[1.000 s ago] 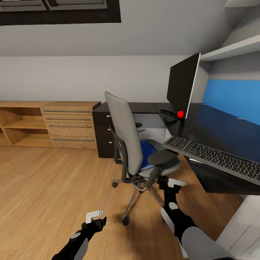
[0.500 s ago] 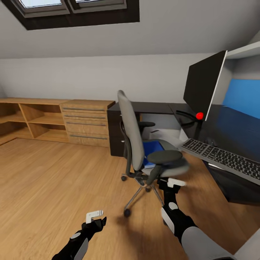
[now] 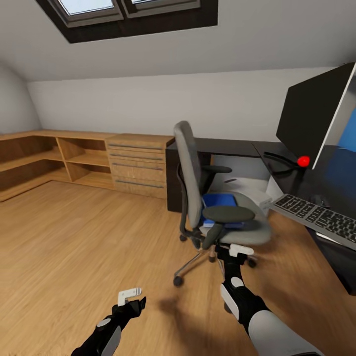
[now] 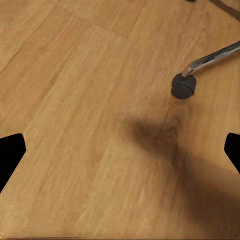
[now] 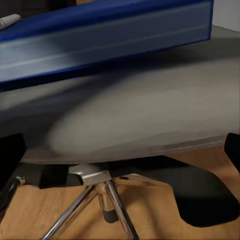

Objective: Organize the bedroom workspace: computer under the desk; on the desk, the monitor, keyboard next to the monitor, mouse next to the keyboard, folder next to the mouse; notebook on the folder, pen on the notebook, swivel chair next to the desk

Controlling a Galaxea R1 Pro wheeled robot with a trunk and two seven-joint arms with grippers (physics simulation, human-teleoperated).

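Head view looks over a warm wood-plank floor (image 3: pixel 74 237) toward the swivel chair (image 3: pixel 207 198), which stands just beside the desk (image 3: pixel 237 147), its curved grey fabric back seen from the side and its chrome spokes ending in small dark casters. On the padded grey seat lies the folder (image 3: pixel 221 201), a flat bright blue rectangle with a pale edge. The desk has a glossy black top; on it the monitor (image 3: pixel 314 116) rises as a thin black slab with a pale rim, and the keyboard (image 3: pixel 319 217), black keys in a silver frame, lies at the near edge. A light-wood dresser (image 3: pixel 138 165) with metal bar handles sits against the wall.

The right gripper (image 3: pixel 240 249) hangs just below the seat's front edge, its white-tipped fingers spread; the right wrist view shows the seat's matte grey underside and the folder's blue spine (image 5: pixel 110 35) above it. The left gripper (image 3: pixel 129 295) hovers over bare floor, fingers spread apart, and the left wrist view shows one rubbery caster (image 4: pixel 183 86) on its polished metal spoke.
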